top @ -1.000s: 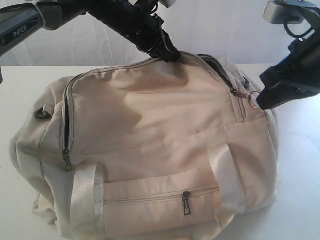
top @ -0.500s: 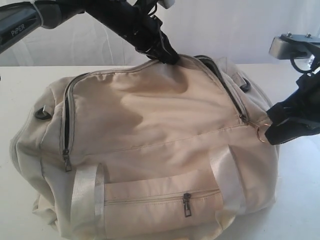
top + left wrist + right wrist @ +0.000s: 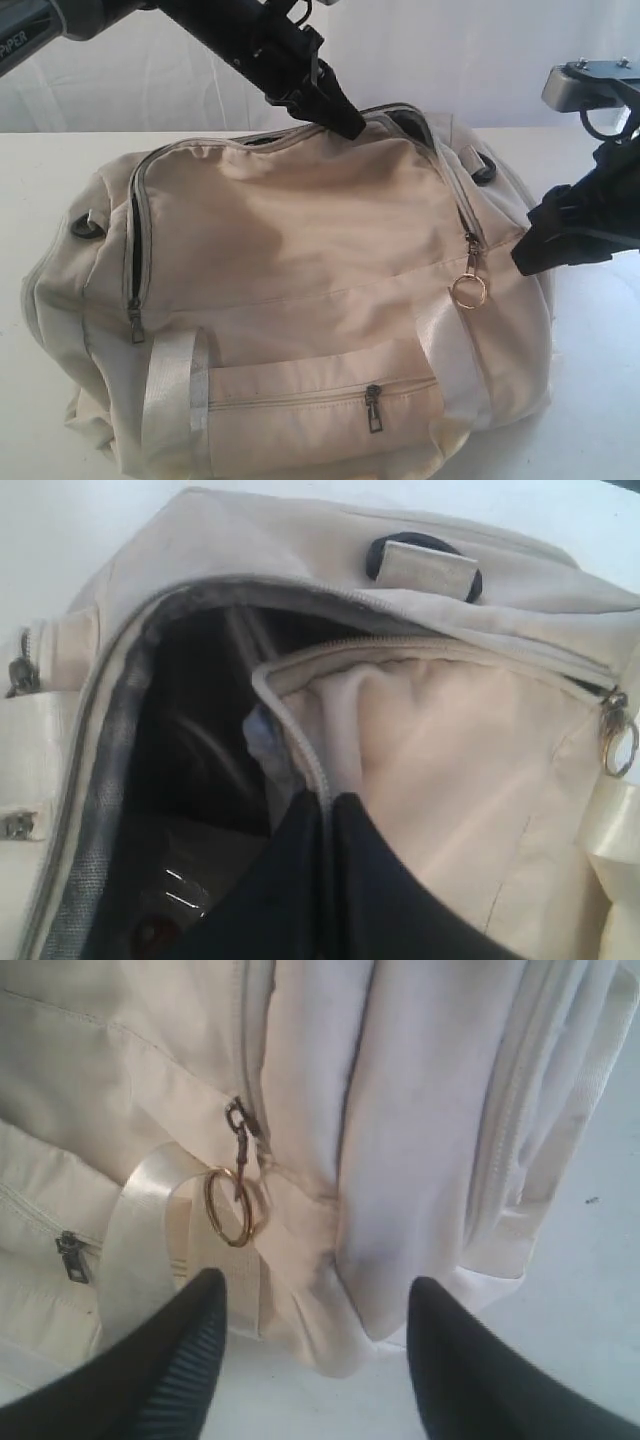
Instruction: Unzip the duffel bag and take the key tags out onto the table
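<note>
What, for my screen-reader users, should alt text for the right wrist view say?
The black right gripper, jaws open, faces a brass ring zipper pull hanging against the cream fabric duffel bag; the flat white table shows beside it.

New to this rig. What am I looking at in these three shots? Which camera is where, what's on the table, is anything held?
It is a robot with two arms, each ending in a two-fingered pincer. The wide picture comes from a camera off the arms. The other two come from cameras on the wrists, looking along the fingers. On the white table lies one cream duffel bag, unzipped along the top. The left pincer is shut on the edge of the bag's top flap, and its wrist view looks into the dark lining. No key tags can be made out in there. The right pincer is open and holds nothing. The brass ring on the zip pull hangs free just ahead of its fingers.
</note>
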`<state>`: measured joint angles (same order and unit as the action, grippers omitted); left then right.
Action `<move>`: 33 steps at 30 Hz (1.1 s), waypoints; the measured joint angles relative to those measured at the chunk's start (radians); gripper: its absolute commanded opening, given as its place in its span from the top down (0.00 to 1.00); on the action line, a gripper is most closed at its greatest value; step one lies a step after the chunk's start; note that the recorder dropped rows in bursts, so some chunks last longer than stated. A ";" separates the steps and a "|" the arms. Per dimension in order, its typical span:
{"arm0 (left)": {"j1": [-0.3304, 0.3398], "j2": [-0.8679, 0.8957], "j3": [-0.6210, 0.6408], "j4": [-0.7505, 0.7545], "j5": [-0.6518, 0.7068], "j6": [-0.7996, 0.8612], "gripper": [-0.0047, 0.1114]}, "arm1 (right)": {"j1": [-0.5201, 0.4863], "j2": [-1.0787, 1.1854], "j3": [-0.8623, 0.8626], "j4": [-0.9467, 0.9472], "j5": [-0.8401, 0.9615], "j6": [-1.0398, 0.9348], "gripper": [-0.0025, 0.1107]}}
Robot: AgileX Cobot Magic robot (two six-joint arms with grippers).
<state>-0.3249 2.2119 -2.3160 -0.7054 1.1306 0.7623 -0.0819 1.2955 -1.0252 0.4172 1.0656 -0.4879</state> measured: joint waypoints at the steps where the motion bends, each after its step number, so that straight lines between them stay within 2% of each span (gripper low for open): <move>1: 0.000 -0.006 0.000 -0.006 0.000 0.000 0.96 | 0.000 0.000 0.000 0.000 -0.002 0.000 0.48; 9: 0.000 -0.080 0.000 -0.020 0.002 -0.098 0.96 | 0.000 -0.033 -0.012 -0.002 -0.011 0.000 0.48; 13: -0.009 -0.128 0.038 0.014 0.002 -0.159 0.96 | 0.000 -0.082 -0.021 -0.002 -0.036 0.000 0.48; 18: -0.066 -0.222 0.196 0.097 0.002 -0.177 0.96 | 0.000 -0.130 -0.021 -0.003 -0.051 0.000 0.48; 24: -0.131 -0.371 0.418 0.123 0.002 -0.177 0.96 | 0.000 -0.146 -0.021 -0.003 -0.062 0.000 0.48; 28: -0.178 -0.464 0.553 0.112 0.000 -0.177 0.96 | 0.000 -0.146 -0.021 0.009 -0.079 0.000 0.48; 33: -0.271 -0.520 0.710 0.053 -0.002 -0.182 0.96 | 0.000 -0.146 -0.021 0.079 -0.136 0.000 0.48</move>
<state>-0.5958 1.6918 -1.6056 -0.6524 1.1287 0.5802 -0.0819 1.1494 -1.0464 0.4958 0.9301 -0.4879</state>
